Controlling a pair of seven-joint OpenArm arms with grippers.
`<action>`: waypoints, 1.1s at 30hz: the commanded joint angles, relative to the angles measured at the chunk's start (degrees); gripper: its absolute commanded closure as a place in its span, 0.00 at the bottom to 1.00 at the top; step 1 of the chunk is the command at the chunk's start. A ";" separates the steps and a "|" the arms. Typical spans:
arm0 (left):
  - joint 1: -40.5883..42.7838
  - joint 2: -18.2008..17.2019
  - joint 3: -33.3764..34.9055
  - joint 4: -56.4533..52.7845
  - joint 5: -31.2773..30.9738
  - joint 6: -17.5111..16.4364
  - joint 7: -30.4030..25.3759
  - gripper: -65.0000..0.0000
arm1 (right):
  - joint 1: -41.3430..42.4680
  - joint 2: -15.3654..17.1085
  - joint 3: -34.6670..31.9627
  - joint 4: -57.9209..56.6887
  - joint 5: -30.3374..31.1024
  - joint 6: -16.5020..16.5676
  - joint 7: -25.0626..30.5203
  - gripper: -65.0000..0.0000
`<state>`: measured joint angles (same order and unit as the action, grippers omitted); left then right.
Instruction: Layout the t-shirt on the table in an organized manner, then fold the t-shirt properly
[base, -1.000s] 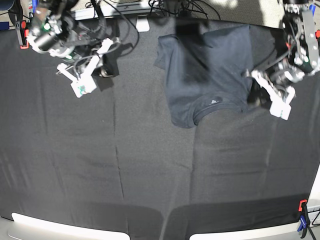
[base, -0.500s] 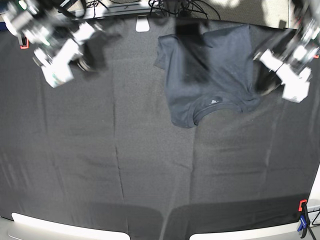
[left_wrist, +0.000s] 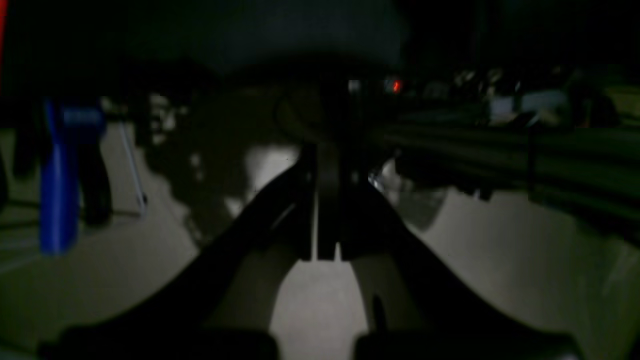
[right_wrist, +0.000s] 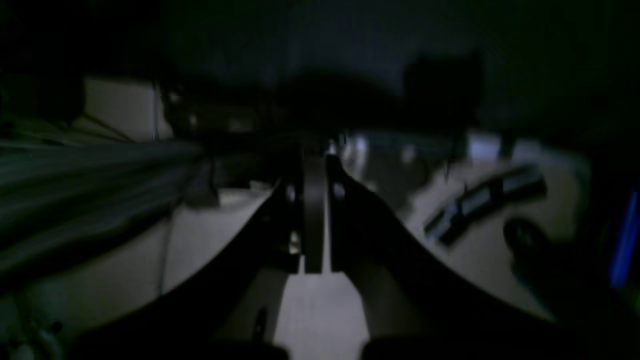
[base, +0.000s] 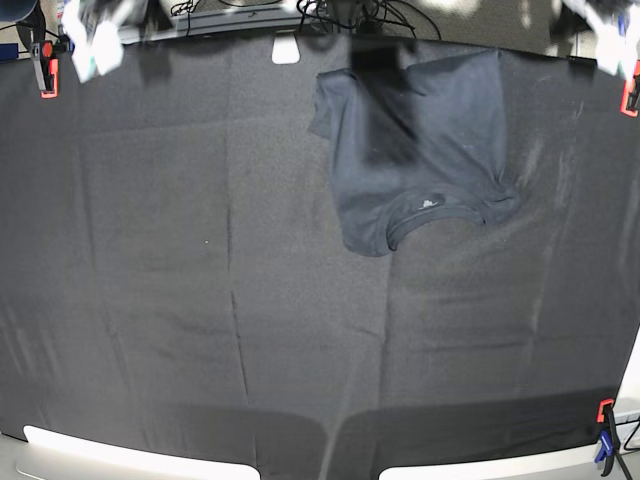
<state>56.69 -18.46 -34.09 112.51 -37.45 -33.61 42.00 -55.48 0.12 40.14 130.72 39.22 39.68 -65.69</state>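
T-shirt (base: 420, 140) lies on the table (base: 200, 330) at the far side, right of centre, collar and small white neck label facing the near edge. It reads as a compact, roughly squared shape with sleeves tucked in, one corner sticking out at the right by the collar; whether that counts as a finished fold I can't say for sure, looks mostly done, maybe a bit untidy. Nothing is touching it. Both arms sit up at the far corners, well apart from the shirt. Left gripper (left_wrist: 320, 220) has fingers pressed together, holding nothing, seen in its wrist view. Right gripper (right_wrist: 315, 225) same, fingers together, empty. Wrist views are dark and blurred. Left to do, if anything: tidy that stray corner.
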 joint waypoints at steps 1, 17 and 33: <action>1.33 -0.44 -0.37 -0.55 -0.52 -0.35 -0.42 1.00 | -1.86 -0.42 -0.04 -0.07 -0.85 0.32 0.76 1.00; -16.15 -5.20 6.32 -62.49 5.05 -6.39 -14.78 1.00 | 12.87 10.73 -25.90 -63.19 -16.76 0.32 1.68 0.99; -32.68 7.74 13.92 -82.16 30.18 10.64 -37.64 0.84 | 43.56 15.87 -45.53 -103.84 -28.98 -5.46 40.17 0.91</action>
<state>23.33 -10.02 -19.97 30.15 -7.20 -22.90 5.08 -11.77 15.22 -5.43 26.81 10.41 33.39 -25.41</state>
